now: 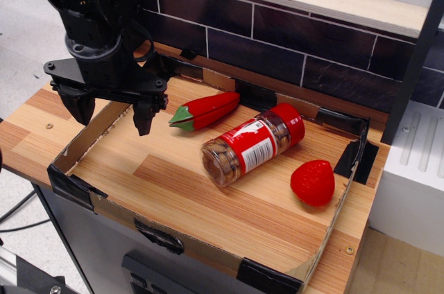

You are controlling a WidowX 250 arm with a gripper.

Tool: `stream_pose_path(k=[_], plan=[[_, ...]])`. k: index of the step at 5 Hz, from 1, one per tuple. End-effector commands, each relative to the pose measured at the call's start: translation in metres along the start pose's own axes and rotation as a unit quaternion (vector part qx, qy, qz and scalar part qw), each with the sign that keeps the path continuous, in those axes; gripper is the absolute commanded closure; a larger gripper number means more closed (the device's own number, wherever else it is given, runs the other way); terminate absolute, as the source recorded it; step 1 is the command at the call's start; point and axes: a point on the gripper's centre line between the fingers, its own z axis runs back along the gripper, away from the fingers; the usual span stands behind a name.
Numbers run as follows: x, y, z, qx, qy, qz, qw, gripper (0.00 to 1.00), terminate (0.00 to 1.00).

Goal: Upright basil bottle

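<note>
The basil bottle (253, 143) lies on its side in the middle of the wooden tray (173, 190), red cap pointing to the back right, clear base toward the front left. My black gripper (111, 115) hangs at the tray's left edge, well to the left of the bottle. Its two fingers (143, 115) are spread wide apart, straddling the cardboard side wall, with nothing between them.
A red toy pepper (207, 109) with a green stem lies between the gripper and the bottle. A red toy strawberry (313, 182) sits to the bottle's right. Low cardboard walls (90, 143) ring the tray. A dark tiled wall (277, 37) stands behind.
</note>
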Motion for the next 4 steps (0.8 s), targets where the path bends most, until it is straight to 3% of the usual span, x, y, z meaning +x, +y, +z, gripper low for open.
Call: stream_pose_path(k=[1,4], plan=[[0.0,0.0,0.0,0.0,0.0,0.0,1.0,0.0,0.0],[0.023,-0.055,0.052,-0.038,0.017,-0.109,0.9932,0.0,0.0]])
